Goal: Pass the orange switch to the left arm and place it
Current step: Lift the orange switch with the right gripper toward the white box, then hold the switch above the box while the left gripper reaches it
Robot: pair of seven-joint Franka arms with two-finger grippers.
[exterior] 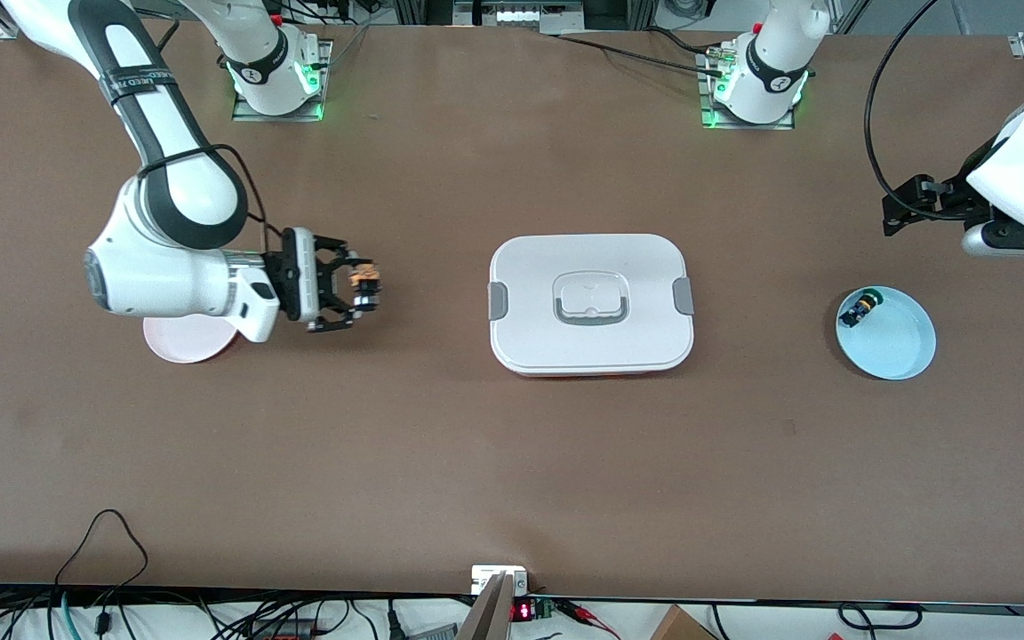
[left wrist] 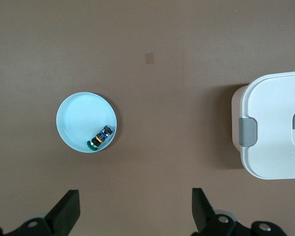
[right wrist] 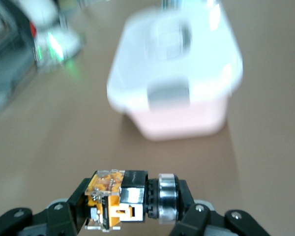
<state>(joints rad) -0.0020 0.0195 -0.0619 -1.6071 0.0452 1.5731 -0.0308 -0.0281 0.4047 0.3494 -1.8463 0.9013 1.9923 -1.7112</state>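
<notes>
Right gripper [exterior: 359,293] is gripping orange switch [exterior: 364,286] aloft between pink plate [exterior: 181,340] and box [exterior: 591,304], so carry high over lid twd waiting left gripper [left wrist: 135,209], fingers spread apart over table nr blue plate [exterior: 887,333].

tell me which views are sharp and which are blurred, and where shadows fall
Right wrist view: the large white plastic box is blurred, while the small orange switch in the right gripper is fairly crisp. Left wrist view: sharp, the box casting a soft shadow on the brown table. Front view: even light, faint shadows.
</notes>
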